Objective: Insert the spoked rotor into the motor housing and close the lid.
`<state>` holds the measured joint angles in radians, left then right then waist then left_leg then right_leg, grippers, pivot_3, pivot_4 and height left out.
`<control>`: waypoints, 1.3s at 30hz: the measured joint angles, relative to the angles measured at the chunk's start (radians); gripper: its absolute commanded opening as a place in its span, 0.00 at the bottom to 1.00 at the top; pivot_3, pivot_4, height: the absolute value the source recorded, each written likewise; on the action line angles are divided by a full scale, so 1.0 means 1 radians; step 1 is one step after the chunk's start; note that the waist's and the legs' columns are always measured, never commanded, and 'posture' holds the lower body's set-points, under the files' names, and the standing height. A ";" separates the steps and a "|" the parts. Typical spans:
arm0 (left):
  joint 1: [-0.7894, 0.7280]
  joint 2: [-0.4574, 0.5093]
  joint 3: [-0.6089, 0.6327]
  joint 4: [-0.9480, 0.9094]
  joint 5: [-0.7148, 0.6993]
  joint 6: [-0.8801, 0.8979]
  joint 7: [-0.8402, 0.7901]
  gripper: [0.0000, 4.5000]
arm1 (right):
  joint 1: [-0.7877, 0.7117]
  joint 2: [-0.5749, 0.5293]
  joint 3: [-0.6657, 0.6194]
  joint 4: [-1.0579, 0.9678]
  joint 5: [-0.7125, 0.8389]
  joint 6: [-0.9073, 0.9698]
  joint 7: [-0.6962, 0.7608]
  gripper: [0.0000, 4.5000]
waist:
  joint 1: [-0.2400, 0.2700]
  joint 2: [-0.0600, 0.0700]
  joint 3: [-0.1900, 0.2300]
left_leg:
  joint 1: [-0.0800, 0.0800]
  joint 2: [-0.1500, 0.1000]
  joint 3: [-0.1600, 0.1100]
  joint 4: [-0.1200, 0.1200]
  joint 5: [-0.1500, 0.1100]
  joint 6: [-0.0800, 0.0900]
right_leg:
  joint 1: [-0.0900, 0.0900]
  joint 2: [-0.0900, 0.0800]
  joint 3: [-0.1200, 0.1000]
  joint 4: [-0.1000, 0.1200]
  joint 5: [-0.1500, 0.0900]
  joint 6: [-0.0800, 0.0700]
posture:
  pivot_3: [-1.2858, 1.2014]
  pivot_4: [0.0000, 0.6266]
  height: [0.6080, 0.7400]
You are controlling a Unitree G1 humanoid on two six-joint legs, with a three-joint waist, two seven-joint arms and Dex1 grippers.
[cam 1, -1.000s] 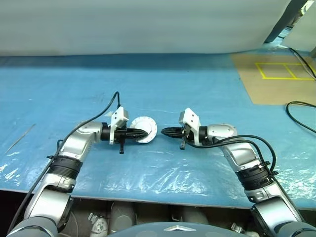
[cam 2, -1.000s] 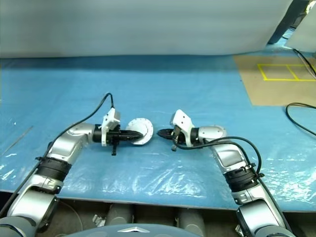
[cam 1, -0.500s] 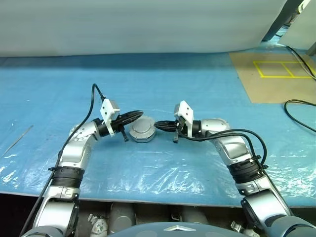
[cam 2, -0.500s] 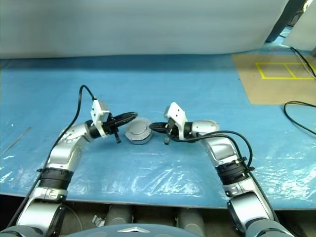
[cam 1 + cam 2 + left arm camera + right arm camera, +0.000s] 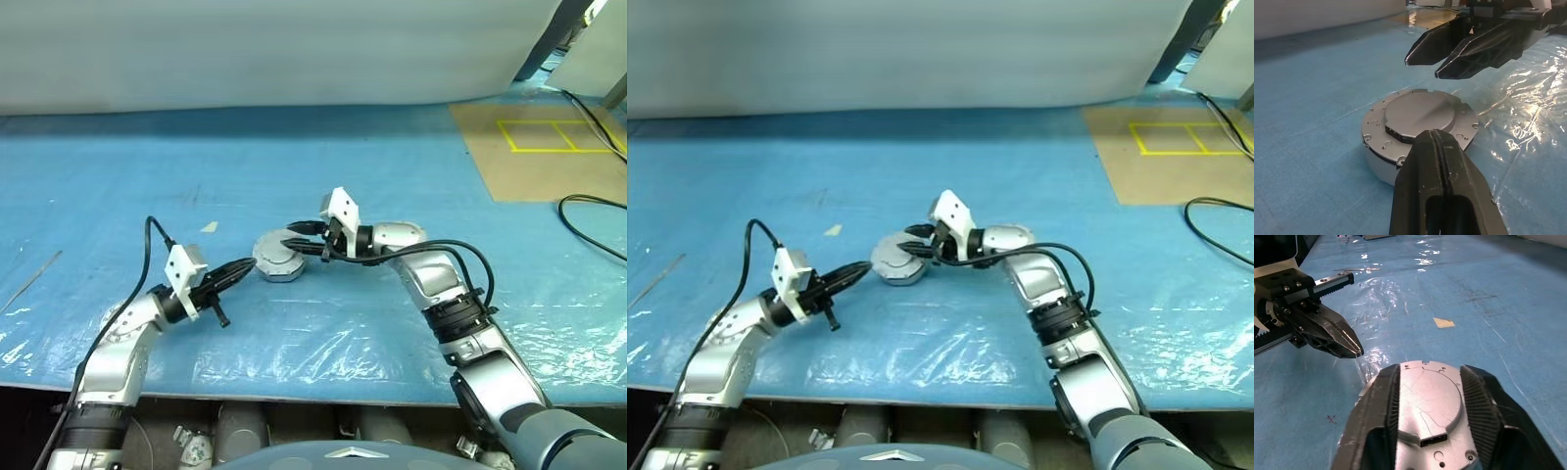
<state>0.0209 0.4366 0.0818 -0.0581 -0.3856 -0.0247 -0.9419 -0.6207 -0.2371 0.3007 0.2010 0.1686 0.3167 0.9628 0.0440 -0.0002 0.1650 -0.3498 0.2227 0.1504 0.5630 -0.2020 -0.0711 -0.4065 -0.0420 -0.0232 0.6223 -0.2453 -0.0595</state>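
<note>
The motor housing lies flat on the blue sheet as a squat silver puck. A plain raised face with screw holes is up, and no windings show. The spoked rotor and the lid are out of view. My right gripper reaches in from the right and hovers open just above the puck. Its two fingers frame the puck in the right wrist view. My left gripper is shut on nothing, level, with its tip a little short of the puck's left side.
A small tan scrap lies behind my left arm. A brown board with yellow lines is at the back right, with a black cable beside it. A thin rod lies far left. The table's front edge is near.
The puck, held upright in my left gripper a second ago, now lies flat. My left gripper has drawn back to the left, shut. My right gripper moved left over the puck and opened.
</note>
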 measured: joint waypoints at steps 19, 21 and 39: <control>0.105 -0.009 0.000 -0.076 0.011 -0.008 0.106 0.00 | -0.056 0.089 0.075 0.202 -0.132 -0.115 -0.048 0.66 | -0.003 0.000 0.000 | 0.001 0.000 0.001 0.000 0.000 0.000 | 0.000 0.000 0.000 0.000 0.000 0.000 | 0.52 0.24 1.00; 0.106 -0.006 0.006 -0.076 0.011 -0.009 0.109 0.00 | -0.056 0.090 0.075 0.203 -0.135 -0.118 -0.046 0.66 | -0.003 0.000 0.000 | 0.001 0.000 0.001 0.000 0.000 0.000 | 0.000 0.000 0.000 0.001 0.000 0.000 | 0.52 0.24 1.00; 0.091 -0.012 0.022 -0.076 0.015 0.014 0.157 0.00 | -0.081 0.076 0.076 0.257 -0.155 -0.177 -0.027 0.66 | -0.002 0.000 0.000 | 0.002 0.000 0.001 0.002 0.000 0.000 | 0.002 0.000 0.000 0.002 0.001 -0.001 | 0.52 0.24 1.00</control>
<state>0.1120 0.4245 0.1034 -0.1340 -0.3711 -0.0105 -0.7852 -0.7018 -0.1608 0.3771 0.4585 0.0137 0.1394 0.9359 0.0422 -0.0003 0.1649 -0.3483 0.2231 0.1511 0.5649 -0.2020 -0.0707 -0.4045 -0.0422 -0.0228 0.6240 -0.2447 -0.0607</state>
